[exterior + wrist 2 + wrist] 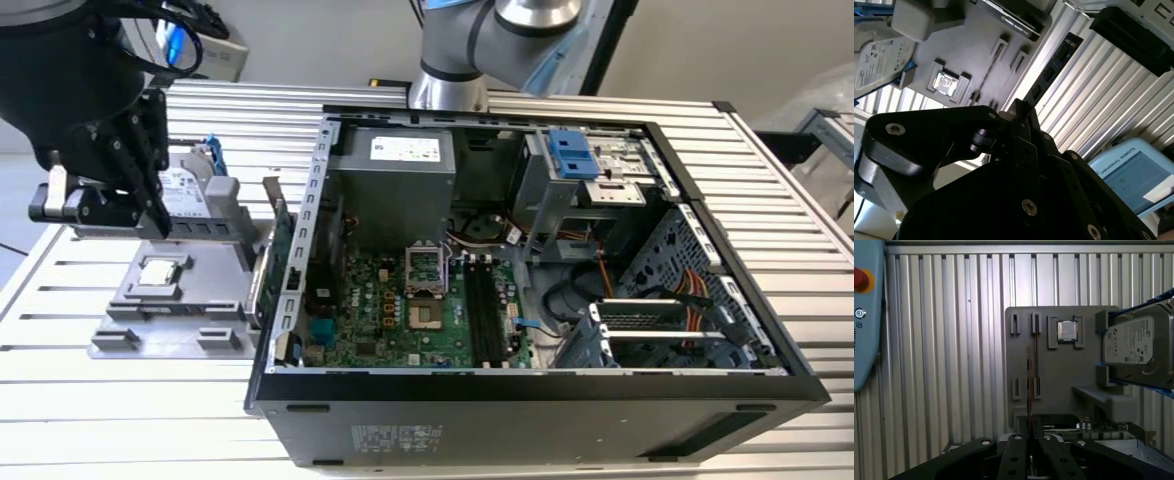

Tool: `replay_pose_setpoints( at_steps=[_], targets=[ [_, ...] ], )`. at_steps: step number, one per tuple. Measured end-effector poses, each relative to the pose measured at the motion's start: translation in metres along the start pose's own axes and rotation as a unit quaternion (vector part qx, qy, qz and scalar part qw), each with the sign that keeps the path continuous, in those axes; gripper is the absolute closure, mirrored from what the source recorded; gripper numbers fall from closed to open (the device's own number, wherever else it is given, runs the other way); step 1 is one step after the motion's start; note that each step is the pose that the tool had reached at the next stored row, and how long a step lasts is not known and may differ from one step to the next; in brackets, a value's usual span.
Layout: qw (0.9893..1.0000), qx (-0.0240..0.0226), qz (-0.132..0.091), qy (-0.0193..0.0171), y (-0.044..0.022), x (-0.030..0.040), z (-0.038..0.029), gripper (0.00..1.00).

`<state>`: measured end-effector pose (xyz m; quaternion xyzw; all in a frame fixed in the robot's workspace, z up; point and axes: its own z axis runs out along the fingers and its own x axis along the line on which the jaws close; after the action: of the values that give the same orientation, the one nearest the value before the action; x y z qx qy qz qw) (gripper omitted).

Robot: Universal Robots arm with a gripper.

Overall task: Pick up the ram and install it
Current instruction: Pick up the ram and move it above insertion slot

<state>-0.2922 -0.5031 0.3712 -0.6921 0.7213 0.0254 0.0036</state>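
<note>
The ram shows edge-on in the first wrist view as a thin dark stick that runs out from my fingertips over the grey fixture. My gripper is shut on the ram near its middle. In the exterior view the gripper hangs above the fixture, at that view's left and outside the open computer case. The black motherboard slots lie inside the case, well apart from the gripper. In the exterior view the ram shows as a long strip at the gripper's fingertips.
A small square silver processor chip sits in a pocket of the fixture. A silver hard drive in a blue frame stands at the fixture's edge. A dark expansion card leans beside the case. A blue pendant lies on the ribbed table.
</note>
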Motion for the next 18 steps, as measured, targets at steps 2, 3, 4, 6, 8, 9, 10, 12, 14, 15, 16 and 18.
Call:
replay_pose_setpoints(
  at_steps=[2,3,4,6,8,9,10,12,14,15,16,18],
  targets=[
    [1.0,0.0,0.0,0.0,-0.0031,-0.0001,-0.0001,1.0],
    [1.0,0.0,0.0,0.0,-0.0047,-0.0002,-0.0001,1.0],
    [1.0,0.0,0.0,0.0,-0.0063,-0.0003,-0.0002,1.0],
    [1.0,0.0,0.0,0.0,-0.0097,-0.0004,-0.0003,1.0],
    [1.0,0.0,0.0,0.0,-0.013,-0.0006,-0.0004,1.0],
    [1.0,0.0,0.0,0.0,-0.0146,-0.0006,-0.0005,1.0],
    [1.0,0.0,0.0,0.0,-0.0161,-0.0007,-0.0005,1.0],
    [1.0,0.0,0.0,0.0,-0.0194,-0.0009,-0.0006,1.0],
    [1.0,0.0,0.0,0.0,-0.0225,-0.001,-0.0007,1.0],
    [1.0,0.0,0.0,0.0,-0.0241,-0.0011,-0.0008,1.0],
    [1.0,0.0,0.0,0.0,-0.0257,-0.0012,-0.0008,1.0],
    [1.0,0.0,0.0,0.0,-0.0285,-0.0013,-0.0009,1.0]
  ],
)
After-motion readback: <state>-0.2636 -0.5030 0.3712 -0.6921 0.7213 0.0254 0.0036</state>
